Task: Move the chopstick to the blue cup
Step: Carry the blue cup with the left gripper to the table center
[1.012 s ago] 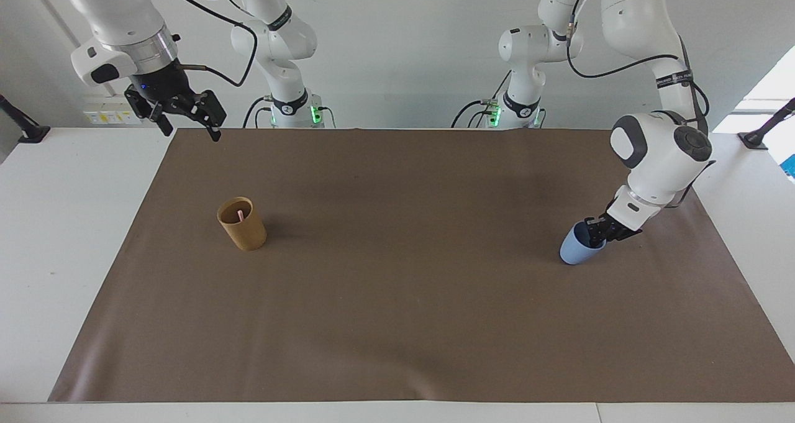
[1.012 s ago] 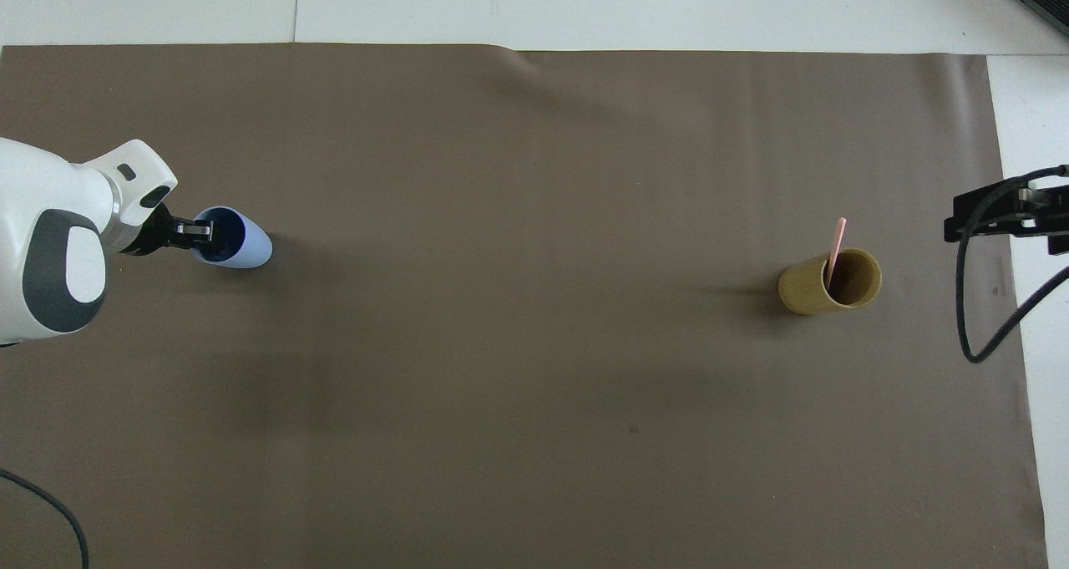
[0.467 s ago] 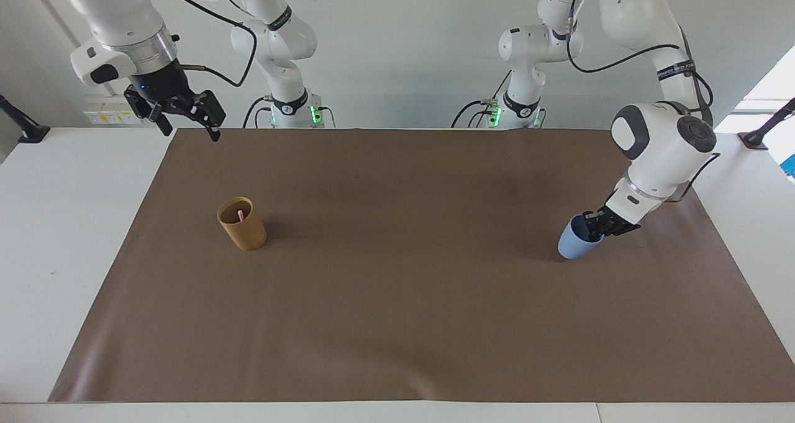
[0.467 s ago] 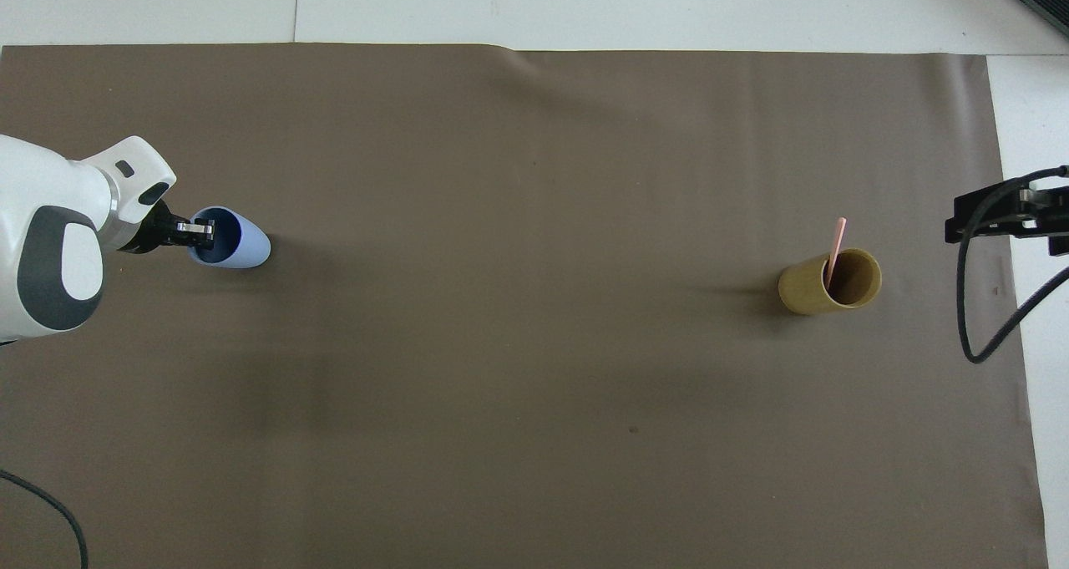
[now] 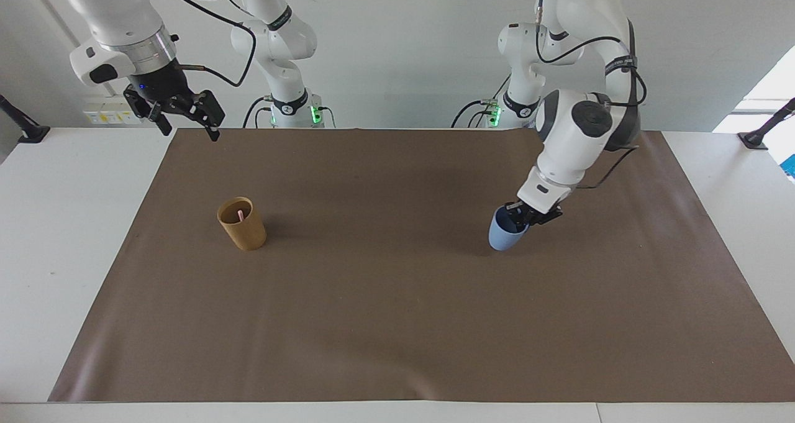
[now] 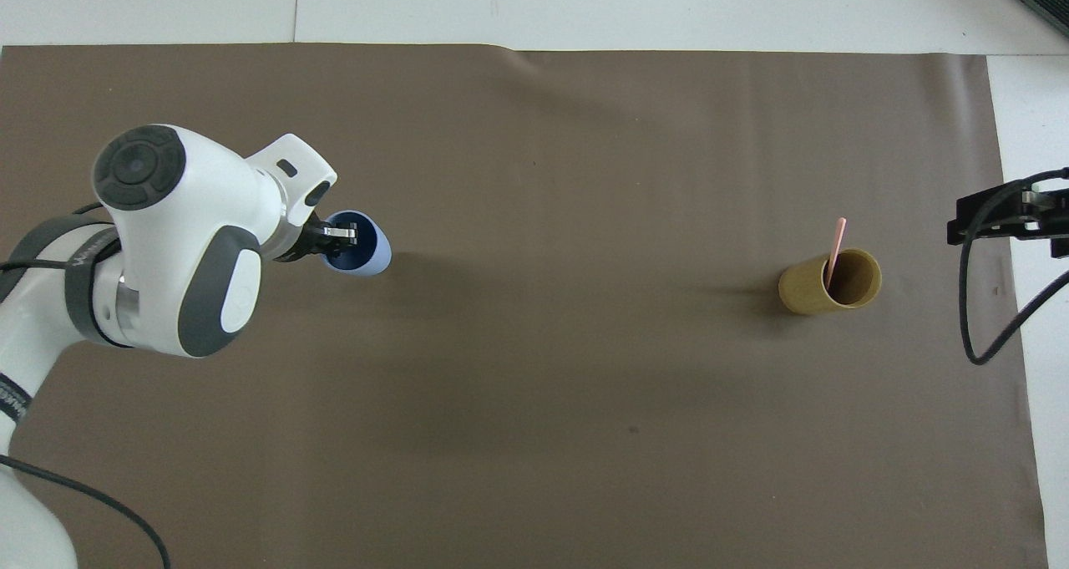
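My left gripper (image 5: pixel 520 215) (image 6: pixel 341 236) is shut on the rim of the blue cup (image 5: pixel 502 235) (image 6: pixel 364 253) and holds it upright, just above the brown mat. The pale-pink chopstick (image 5: pixel 240 214) (image 6: pixel 836 243) stands in the tan-brown cup (image 5: pixel 243 225) (image 6: pixel 823 285) toward the right arm's end of the table. My right gripper (image 5: pixel 186 115) (image 6: pixel 1006 218) is open and empty, raised over the edge of the mat at the right arm's end, where it waits.
A brown mat (image 5: pixel 397 323) (image 6: pixel 534 435) covers most of the white table (image 5: pixel 56 236). The robot bases (image 5: pixel 292 109) stand at the table's edge.
My left gripper has carried the blue cup across the mat toward the tan-brown cup. The right arm has not moved.
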`<state>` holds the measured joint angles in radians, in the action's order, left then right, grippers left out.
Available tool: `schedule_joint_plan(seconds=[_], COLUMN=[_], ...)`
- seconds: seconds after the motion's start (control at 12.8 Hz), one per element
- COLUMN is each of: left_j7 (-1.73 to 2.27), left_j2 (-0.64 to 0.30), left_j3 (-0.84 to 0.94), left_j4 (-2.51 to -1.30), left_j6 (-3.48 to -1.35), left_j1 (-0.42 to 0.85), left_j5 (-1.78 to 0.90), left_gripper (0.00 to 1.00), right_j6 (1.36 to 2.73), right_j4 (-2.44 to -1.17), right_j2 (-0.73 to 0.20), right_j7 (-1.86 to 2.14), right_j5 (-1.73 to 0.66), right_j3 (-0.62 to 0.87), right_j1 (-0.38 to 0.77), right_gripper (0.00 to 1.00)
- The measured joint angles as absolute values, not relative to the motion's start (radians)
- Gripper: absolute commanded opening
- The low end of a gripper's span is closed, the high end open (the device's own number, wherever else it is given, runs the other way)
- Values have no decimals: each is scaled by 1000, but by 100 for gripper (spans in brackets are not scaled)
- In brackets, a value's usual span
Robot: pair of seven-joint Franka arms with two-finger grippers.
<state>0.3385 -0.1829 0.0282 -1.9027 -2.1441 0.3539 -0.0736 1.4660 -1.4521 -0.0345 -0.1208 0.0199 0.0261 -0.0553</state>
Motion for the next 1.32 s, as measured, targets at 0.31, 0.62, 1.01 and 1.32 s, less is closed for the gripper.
schedule_joint_plan(seconds=[0.31, 0.62, 1.01, 1.32], left_j7=[555, 650, 664, 665], left_j2=[-186, -217, -264, -290], left_j3=[30, 30, 31, 30], left_j4=[-1887, -1887, -1887, -1886], left_j6=[-2145, -2177, -2214, -2251], left_j1=[538, 647, 685, 686], left_j5=[-70, -69, -69, -69], left_gripper=[0, 0, 0, 83], right_j6=[1466, 1466, 1466, 1466], right_j4=[-1453, -1453, -1456, -1457], right_j2=[-34, -33, -33, -33], right_j7=[-121, -121, -121, -121], right_j5=[20, 20, 20, 20], right_j3=[26, 26, 26, 26], right_j1=[-55, -56, -56, -56], right_gripper=[100, 100, 100, 100])
